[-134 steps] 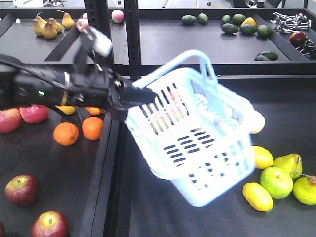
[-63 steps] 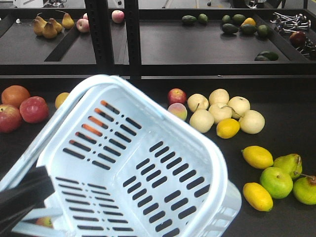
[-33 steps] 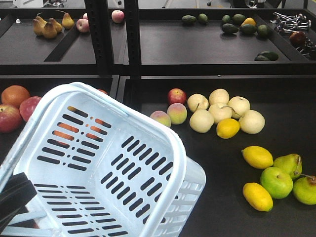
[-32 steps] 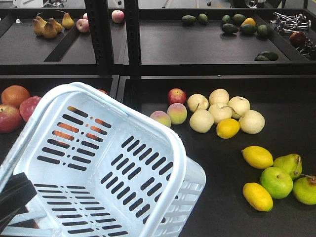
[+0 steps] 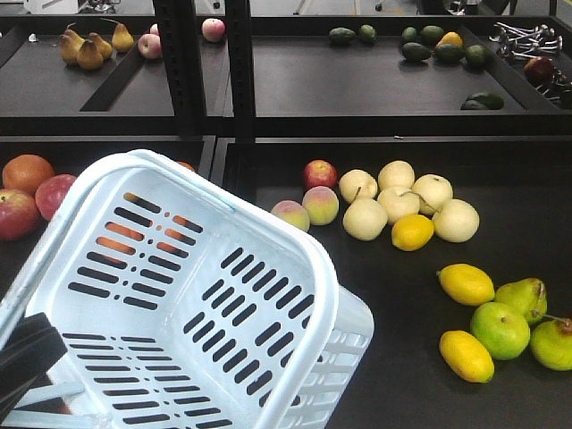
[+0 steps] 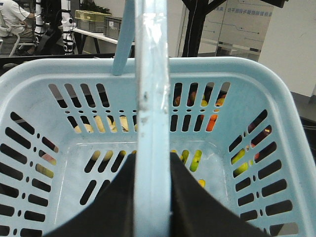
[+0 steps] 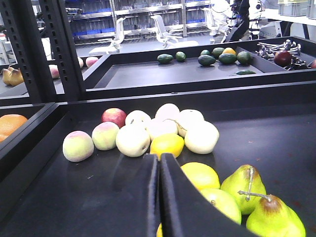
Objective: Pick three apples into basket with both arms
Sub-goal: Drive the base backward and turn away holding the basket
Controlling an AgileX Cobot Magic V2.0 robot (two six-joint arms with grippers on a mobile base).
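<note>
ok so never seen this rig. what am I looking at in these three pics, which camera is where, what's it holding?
It is a two-armed robot on a mobile base. Each arm ends in a gripper with a camera at the wrist.

The wide picture is from a front camera looking down on black shelves of fruit.

The left wrist picture looks into the basket. The left gripper is shut on its handle and holds it tilted over the left side of the lower shelf. Nothing lies in it yet.

The right wrist picture shows the right gripper shut and empty, facing lemons and pears.

In the wide picture, red apples and an orange show left of the basket.
</note>
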